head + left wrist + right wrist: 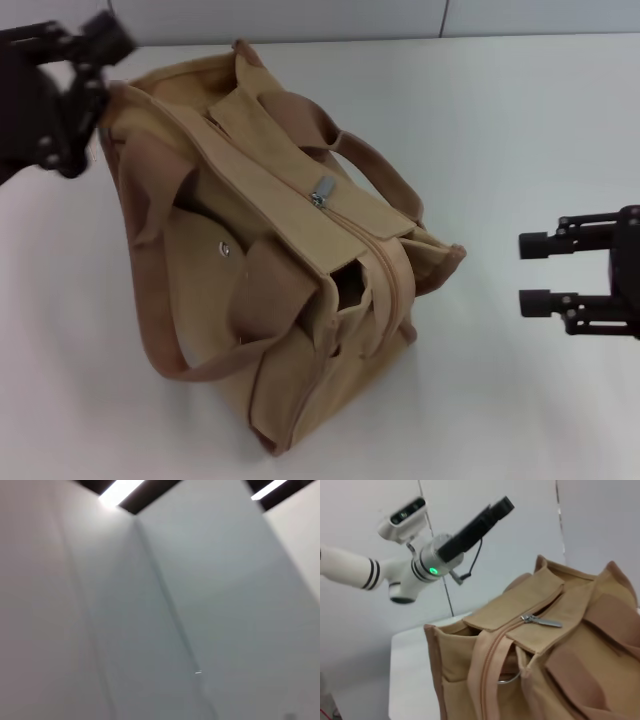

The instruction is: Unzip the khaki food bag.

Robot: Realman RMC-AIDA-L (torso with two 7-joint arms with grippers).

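Bag: one khaki food bag (290,260) stands on the white table (520,400), a little left of the middle in the head view, leaning, with one end turned toward the robot.
Zipper: it runs along the top of the bag; the metal pull (322,191) sits about halfway along, and the stretch at the near end gapes onto a dark opening.
Handles: two darker webbing handles, one (175,330) looping down the left side, the other (380,170) arching over the right side.
Pocket: one front pocket with one silver snap (225,251).
Right pincer (534,272): one, low over the table to the right of the bag and well apart from it; its two fingers are spread, tips pointing at the bag, gripping nothing.
Left pincer (95,45): one, raised at the far left corner of the bag, just beside its top edge; its fingers are together; whether it touches the cloth cannot be told.
Left arm: in the right wrist view it stands behind the bag, white with black bands.
Left wrist view: pale wall panels, with dark ceiling and bright lights at the top.
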